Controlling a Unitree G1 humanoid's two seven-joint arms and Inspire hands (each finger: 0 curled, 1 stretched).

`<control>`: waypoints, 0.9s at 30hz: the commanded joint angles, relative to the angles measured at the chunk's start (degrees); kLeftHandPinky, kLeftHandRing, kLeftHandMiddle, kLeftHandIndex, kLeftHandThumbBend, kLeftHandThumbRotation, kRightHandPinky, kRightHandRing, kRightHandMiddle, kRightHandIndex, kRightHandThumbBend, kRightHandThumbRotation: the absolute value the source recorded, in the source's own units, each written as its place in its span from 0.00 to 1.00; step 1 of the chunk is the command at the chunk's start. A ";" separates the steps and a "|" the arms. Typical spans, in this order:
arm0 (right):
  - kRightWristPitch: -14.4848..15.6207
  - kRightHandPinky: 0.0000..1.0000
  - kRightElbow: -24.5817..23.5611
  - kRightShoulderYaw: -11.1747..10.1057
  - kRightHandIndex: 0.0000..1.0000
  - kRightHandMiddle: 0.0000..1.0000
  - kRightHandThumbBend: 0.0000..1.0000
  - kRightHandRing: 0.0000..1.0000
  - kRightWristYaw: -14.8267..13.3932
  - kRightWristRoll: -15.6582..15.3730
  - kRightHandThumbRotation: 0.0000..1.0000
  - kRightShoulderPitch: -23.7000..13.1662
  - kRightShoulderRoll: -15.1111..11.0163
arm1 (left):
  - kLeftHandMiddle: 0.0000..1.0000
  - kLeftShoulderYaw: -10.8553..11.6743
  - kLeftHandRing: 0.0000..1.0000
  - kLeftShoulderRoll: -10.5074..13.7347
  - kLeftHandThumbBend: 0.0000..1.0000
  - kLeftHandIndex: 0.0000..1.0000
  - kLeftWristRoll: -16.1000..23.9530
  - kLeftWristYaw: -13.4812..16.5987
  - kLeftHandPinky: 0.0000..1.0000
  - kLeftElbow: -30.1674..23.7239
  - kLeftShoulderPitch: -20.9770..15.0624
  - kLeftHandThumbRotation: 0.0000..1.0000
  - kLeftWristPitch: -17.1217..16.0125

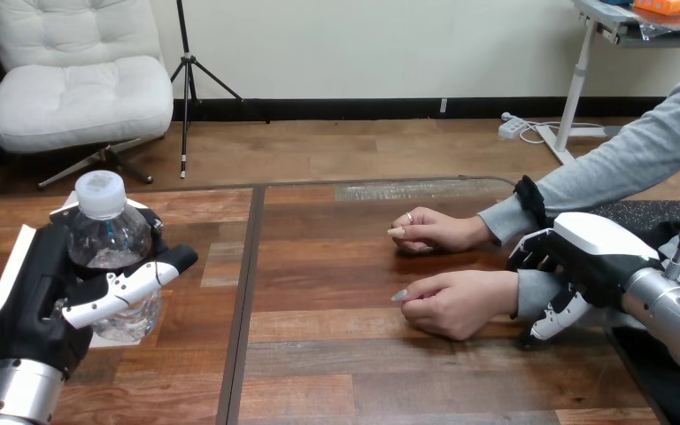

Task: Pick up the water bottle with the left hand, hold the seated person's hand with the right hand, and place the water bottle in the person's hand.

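Soft, even indoor light falls from above on the wooden table (336, 372), bright enough to show its grain. A pale sheen lies along the table's far edge. The person's farther hand (434, 232) and the person's nearer hand (456, 303) cast only short, faint shadows right beneath them. Small highlights glint on the clear water bottle (106, 235) in the left hand (40, 292). The white shell of the right hand (598, 248) glares slightly.

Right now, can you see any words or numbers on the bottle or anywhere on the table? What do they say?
None can be read.
The water bottle in the left hand is clear, with no label showing.
The wooden table bears no print.
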 commanded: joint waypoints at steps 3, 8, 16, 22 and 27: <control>-1.40 0.57 -1.46 0.39 0.64 0.66 1.00 0.65 -1.77 -0.12 0.00 -2.75 0.86 | 0.35 0.89 0.30 0.26 0.61 0.39 -0.81 0.48 0.24 -2.70 -3.05 0.00 -0.45; -1.37 0.56 -1.55 0.73 0.62 0.64 1.00 0.63 -1.51 -0.33 0.01 -2.91 0.98 | 0.35 0.81 0.30 0.19 0.61 0.39 -0.85 0.58 0.24 -2.92 -2.95 0.00 -0.31; -0.34 0.57 -2.30 1.10 0.63 0.65 1.00 0.64 0.06 -0.44 0.03 -3.05 1.14 | 0.35 0.75 0.30 0.43 0.61 0.39 -0.45 0.44 0.24 -2.57 -3.04 0.00 -0.76; -1.23 0.57 -2.63 1.22 0.62 0.65 1.00 0.64 -0.56 -0.67 0.03 -2.79 1.07 | 0.35 0.79 0.30 0.56 0.61 0.39 0.32 0.96 0.23 -2.74 -2.86 0.00 -0.75; -1.27 0.56 -2.92 1.29 0.61 0.63 1.00 0.63 -0.67 -0.89 0.02 -2.69 1.11 | 0.35 0.85 0.30 0.40 0.62 0.39 0.01 0.91 0.23 -2.76 -2.88 0.00 -0.58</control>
